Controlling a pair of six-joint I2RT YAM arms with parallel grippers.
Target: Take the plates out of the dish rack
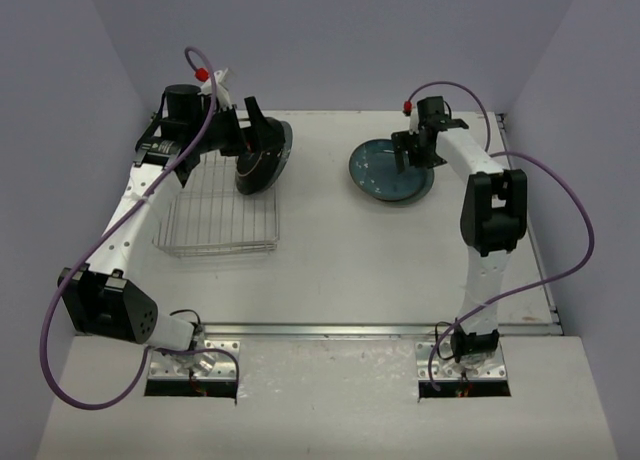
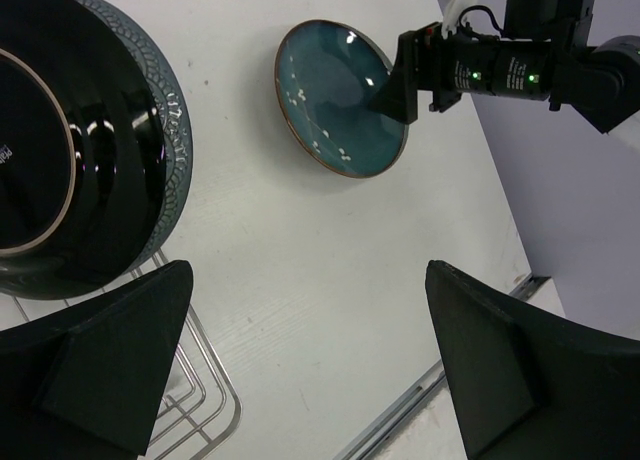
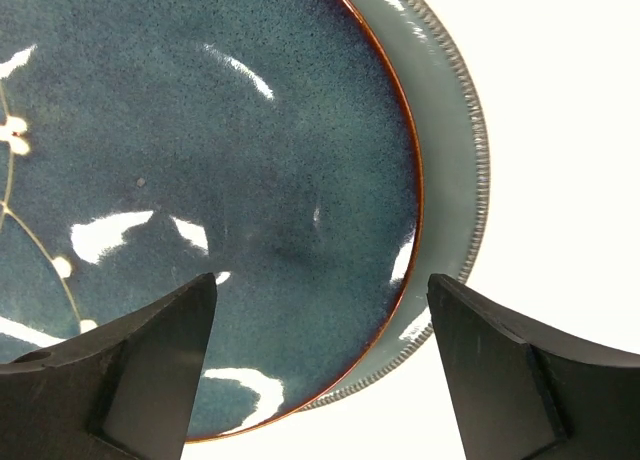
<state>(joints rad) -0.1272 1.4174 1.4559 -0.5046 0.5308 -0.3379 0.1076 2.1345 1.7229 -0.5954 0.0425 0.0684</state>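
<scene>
Rack (image 1: 215, 220) w/ 2 dark plates (image 1: 265, 158) upright, far-right corner — teal plate (image 1: 380, 175) outside.

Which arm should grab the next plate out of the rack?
Left. The left gripper, open, sits right by the dark plates standing in the dish rack; the right gripper hovers open over the teal plate, well away from it.

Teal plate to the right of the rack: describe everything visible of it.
The teal plate is round and glossy, in a speckled glaze, with a thin reddish-brown rim and small white blossom marks. It lies flat, face up, on a paler grey-green plate with a ribbed edge, offset so that plate shows along one side. The right gripper hangs open over it.
</scene>
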